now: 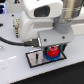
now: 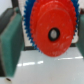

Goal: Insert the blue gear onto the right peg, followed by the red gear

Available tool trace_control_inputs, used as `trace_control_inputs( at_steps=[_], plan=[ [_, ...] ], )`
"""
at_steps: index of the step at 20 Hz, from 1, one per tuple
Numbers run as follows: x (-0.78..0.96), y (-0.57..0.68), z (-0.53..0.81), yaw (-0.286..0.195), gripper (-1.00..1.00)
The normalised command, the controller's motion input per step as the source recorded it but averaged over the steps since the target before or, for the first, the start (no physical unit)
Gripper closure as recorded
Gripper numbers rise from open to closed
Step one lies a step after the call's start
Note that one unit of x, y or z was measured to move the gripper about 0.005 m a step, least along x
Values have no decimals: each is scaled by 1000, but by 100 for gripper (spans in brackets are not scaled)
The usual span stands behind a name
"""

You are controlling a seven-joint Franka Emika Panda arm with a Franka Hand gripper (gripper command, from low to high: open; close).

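The red gear (image 2: 50, 30) fills the wrist view between my two fingers (image 2: 11, 47), its hub hole facing the camera. The teeth of the blue gear (image 2: 27, 27) show behind its rim, so the red gear lies over the blue one. In the exterior view the red gear (image 1: 52, 51) sits just under my gripper (image 1: 52, 49), with the blue gear (image 1: 49, 57) below it on the black base plate (image 1: 35, 58). The gripper looks open around the red gear. The right peg is hidden by the gears.
The black base plate lies on a white table (image 1: 20, 72). A black cable (image 1: 15, 42) runs along the arm at the exterior view's left. The arm's white body (image 1: 42, 20) covers the upper scene.
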Motion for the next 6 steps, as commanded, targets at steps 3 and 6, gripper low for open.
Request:
trace_control_inputs(
  at_steps=[3, 6],
  plan=[
    [-1, 59, 280, 0, -100],
    [-1, 16, 29, 0, -100]
  ],
)
